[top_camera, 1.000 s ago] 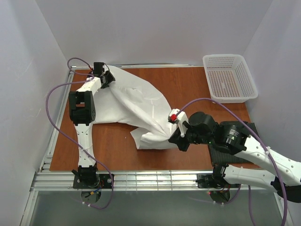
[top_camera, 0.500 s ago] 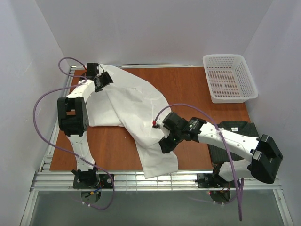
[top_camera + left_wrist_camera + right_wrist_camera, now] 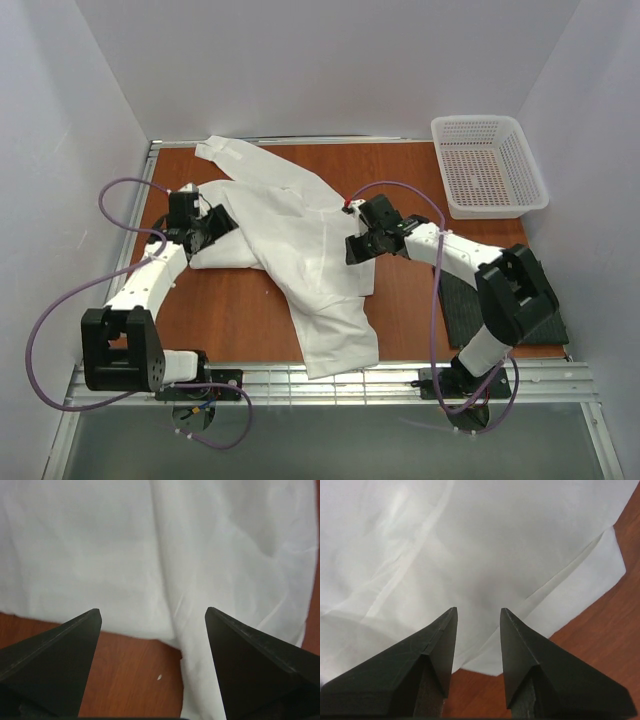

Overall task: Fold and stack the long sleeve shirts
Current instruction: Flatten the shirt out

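The white shirt [image 3: 290, 230] lies spread on the wooden table, from the back left corner to the front edge. My left gripper [image 3: 213, 226] is open and empty at the shirt's left edge. In the left wrist view [image 3: 152, 611] its jaws stand wide over the cloth's edge [image 3: 165, 555] and bare wood. My right gripper [image 3: 353, 250] is open and empty at the shirt's right edge. In the right wrist view [image 3: 477, 609] it hovers over the white hem [image 3: 520, 545]. A flat black mat [image 3: 455, 305] lies at the right, partly hidden under my right arm.
A white mesh basket [image 3: 490, 165] stands at the back right corner. White walls close in the table on three sides. An aluminium rail [image 3: 320, 380] runs along the front edge, and the shirt's bottom end reaches it.
Both grippers let go of the white shirt. The left one moved from the back corner toward the front. The right one moved back to the shirt's right edge. The shirt now lies flatter.
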`<state>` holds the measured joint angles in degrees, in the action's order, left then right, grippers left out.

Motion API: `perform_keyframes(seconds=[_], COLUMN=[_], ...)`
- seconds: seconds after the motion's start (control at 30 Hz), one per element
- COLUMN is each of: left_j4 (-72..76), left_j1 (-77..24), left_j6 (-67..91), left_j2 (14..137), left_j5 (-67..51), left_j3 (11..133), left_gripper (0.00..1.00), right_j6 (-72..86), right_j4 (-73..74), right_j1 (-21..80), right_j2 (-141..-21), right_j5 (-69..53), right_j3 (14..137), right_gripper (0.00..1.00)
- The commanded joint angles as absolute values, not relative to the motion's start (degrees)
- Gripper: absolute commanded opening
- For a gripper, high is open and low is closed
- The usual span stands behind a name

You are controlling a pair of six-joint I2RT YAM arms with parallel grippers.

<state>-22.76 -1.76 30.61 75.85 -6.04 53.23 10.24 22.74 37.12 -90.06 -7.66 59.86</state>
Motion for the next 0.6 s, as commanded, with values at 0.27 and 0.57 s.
perform_keyframes(seconds=[0.27, 0.57], left_j4=[-26.10, -25.23], left_j1=[-1.76, -1.58], left_j6=[30.59, 35.06], left_j2=[65.30, 65.92], left_j5=[-2.02, -0.79], left_j3=[41.40, 38.32], left_gripper=[0.79, 0.79], right_j6=[11.78, 13.63], right_j4=[13.09, 14.76], right_j1=[25.50, 12.57], right_j2=[-106.69, -112.94], right_j5=[-4.14, -0.26], right_j3=[65.03, 73.56], right_gripper=[0.33, 0.38])
